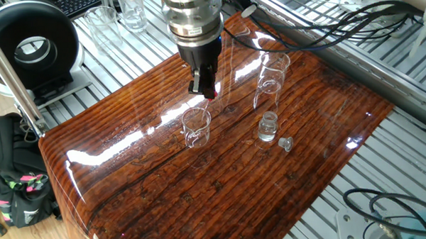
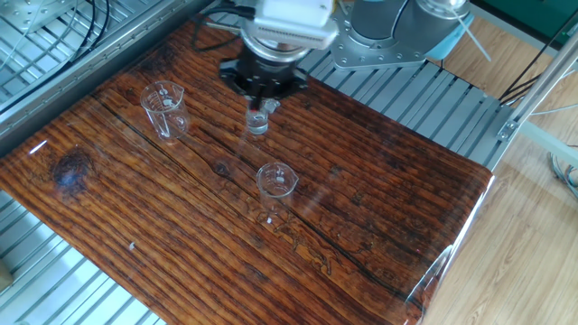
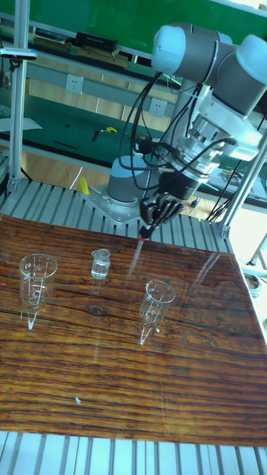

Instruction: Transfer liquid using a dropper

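Observation:
My gripper (image 3: 152, 223) is shut on the dropper (image 3: 137, 254), pinching its red bulb while the clear tube hangs down, tilted. In the tall fixed view the tip hangs in the air between the small open bottle (image 3: 100, 264) and the small beaker (image 3: 159, 297). In the other fixed view the gripper (image 2: 267, 97) stands just above the bottle (image 2: 257, 120), away from the beaker (image 2: 277, 185). One fixed view shows the gripper (image 1: 205, 88) over the beaker (image 1: 196, 127), with the bottle (image 1: 268, 127) to the right. The liquid in the small bottle is clear and can be made out.
A tall clear glass vessel (image 2: 165, 110) stands near the left of the wooden board (image 2: 379, 208). The bottle's stopper (image 1: 285, 143) lies beside the bottle. More glassware (image 1: 133, 10) and a black round device (image 1: 30, 48) sit off the board, and cables (image 1: 351, 19) run behind.

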Robot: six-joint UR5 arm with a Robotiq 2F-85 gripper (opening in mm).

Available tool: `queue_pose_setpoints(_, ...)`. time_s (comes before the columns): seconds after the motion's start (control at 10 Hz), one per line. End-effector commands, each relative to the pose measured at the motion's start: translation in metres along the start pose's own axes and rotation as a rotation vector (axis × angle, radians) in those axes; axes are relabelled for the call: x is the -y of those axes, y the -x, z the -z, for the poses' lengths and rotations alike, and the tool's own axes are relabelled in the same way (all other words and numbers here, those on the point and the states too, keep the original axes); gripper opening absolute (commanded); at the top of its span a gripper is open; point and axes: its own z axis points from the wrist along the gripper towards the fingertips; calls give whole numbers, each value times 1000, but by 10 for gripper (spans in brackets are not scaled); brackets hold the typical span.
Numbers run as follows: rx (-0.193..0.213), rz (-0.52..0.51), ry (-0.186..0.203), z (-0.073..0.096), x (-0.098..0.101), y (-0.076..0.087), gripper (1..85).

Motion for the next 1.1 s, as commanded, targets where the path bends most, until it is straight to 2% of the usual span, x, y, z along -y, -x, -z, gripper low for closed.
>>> queue_pose_setpoints(0.0,-3,56,-53,-11,24,-13,20)
queue_pose_setpoints(0.1,2,60,-40,-10,19,-9,20)
queue_pose_setpoints(0.3,16,63,49,-10,-4,-7,20)
queue_pose_setpoints(0.5,29,21,84,-10,-13,-3,20)
queue_pose_setpoints(0.6,28,-2,80,-10,-12,-3,20)
queue_pose_setpoints(0.7,31,-43,95,-9,-16,-2,20)
queue_pose_setpoints(0.9,11,-53,62,-10,-7,-7,20)
queue_pose_setpoints(1.0,-14,-21,30,-9,6,-18,20)
